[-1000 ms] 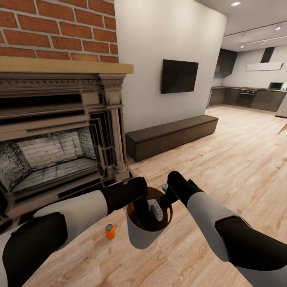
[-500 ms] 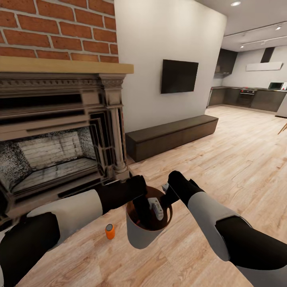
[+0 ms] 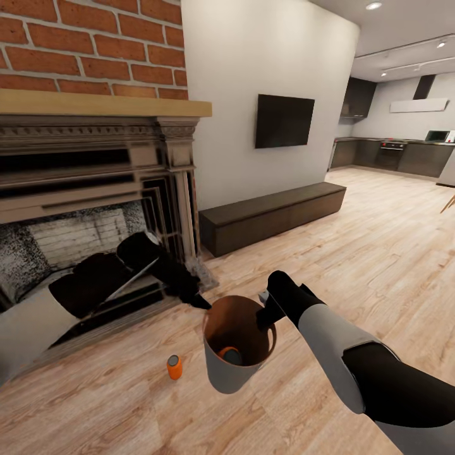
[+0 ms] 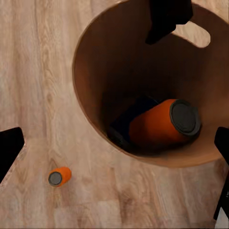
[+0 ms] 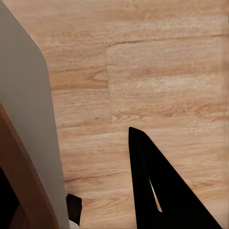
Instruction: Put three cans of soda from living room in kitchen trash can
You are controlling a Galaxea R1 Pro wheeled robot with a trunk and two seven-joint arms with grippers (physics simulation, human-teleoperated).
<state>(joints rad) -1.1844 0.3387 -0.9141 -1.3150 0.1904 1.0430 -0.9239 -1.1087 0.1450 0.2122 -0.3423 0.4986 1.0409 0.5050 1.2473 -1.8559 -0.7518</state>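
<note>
Two orange soda cans showing by the red-brick fireplace [image 3: 88, 38].
One small orange can [image 3: 174, 366] is standing on the light wood floor [image 3: 354, 253]; the left gripper [image 3: 201, 302] is hovering wide open; a second can [image 4: 164, 125] is lying inside the light grey, wood-lined bin [image 3: 230, 373], whose rim the right gripper [image 3: 264, 311] is pinching.

We are in a home, in an open-plan living room that runs into a kitchen. The landmark is the red-brick fireplace [image 3: 95, 189], with its dark carved surround and pale wooden mantel. To the right of the fireplace, on a white wall, hangs a black TV [image 3: 284, 121], and below that a long dark low bench [image 3: 272, 215] sits on the light wood floor [image 3: 379, 253]. Far beyond the fireplace, past the bench, we see the kitchen: dark grey cabinets [image 3: 404, 155], a built-in oven [image 3: 393, 148], a white hood [image 3: 419, 105] and ceiling spotlights.
</note>
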